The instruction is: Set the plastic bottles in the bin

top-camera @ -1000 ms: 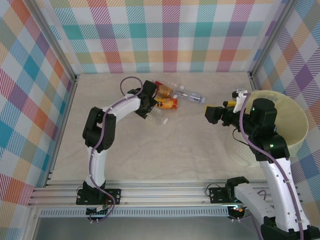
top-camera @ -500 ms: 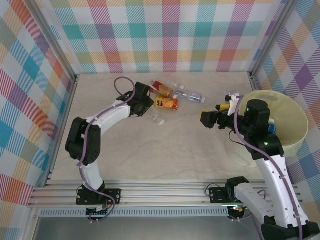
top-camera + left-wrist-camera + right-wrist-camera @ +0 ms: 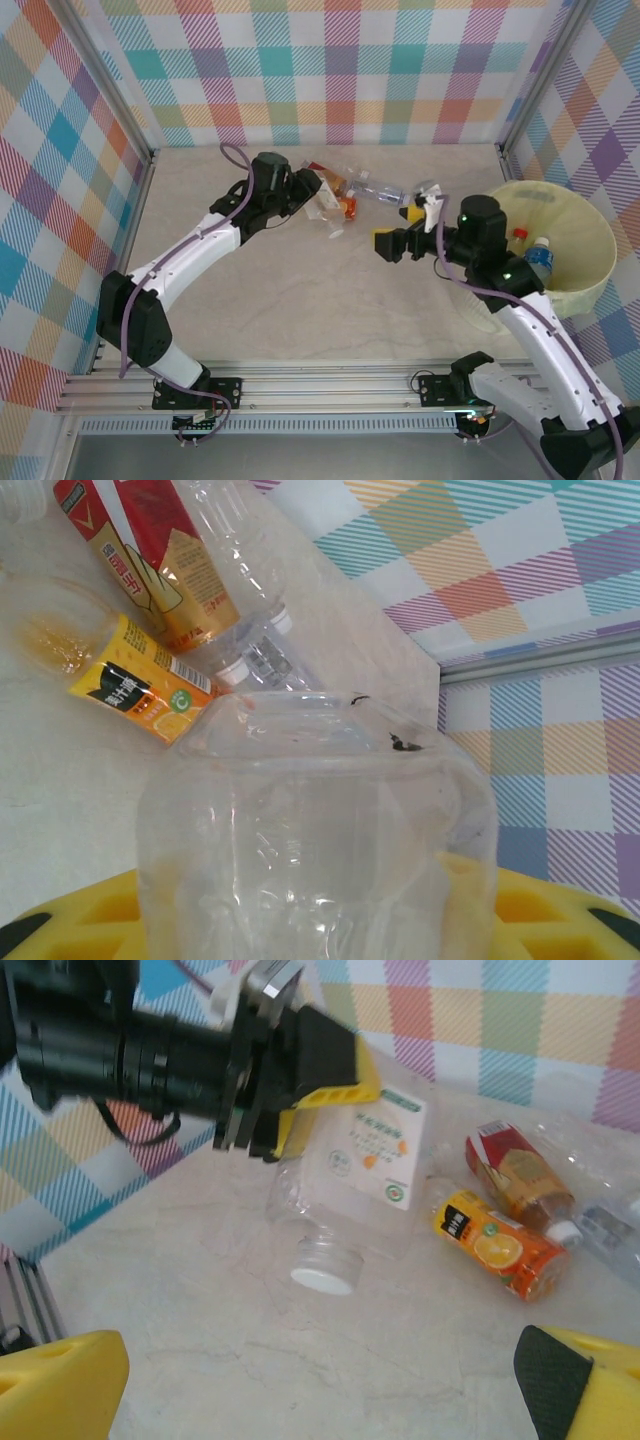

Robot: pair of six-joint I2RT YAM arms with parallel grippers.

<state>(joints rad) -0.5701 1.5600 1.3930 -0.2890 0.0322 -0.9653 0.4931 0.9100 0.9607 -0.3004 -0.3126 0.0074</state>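
Note:
My left gripper point(image 3: 318, 196) is shut on a clear plastic bottle point(image 3: 327, 208) with a white label and a white cap point(image 3: 322, 1278), tilted cap-down well above the table. In the left wrist view that bottle point(image 3: 320, 830) sits between yellow fingers. Behind it lie an orange-label bottle point(image 3: 500, 1240), a red-label bottle point(image 3: 520, 1175) and a clear bottle point(image 3: 380, 190). My right gripper point(image 3: 395, 228) stands open to the right of them, nothing between its fingertips point(image 3: 60, 1380). The pale yellow bin point(image 3: 590, 215) stands at the right, holding a blue-label bottle point(image 3: 540, 262) and a red-capped one point(image 3: 517, 235).
Plaid walls close the back and both sides, with a metal post point(image 3: 503, 150) at the back right corner. An aluminium rail point(image 3: 320, 385) runs along the near edge. Bare table point(image 3: 300, 300) spreads in front of the bottles.
My left arm stretched out and its gripper shut on the clear white-capped bottle, which now hangs tilted. My right arm swung left from the bin towards the bottles, still open.

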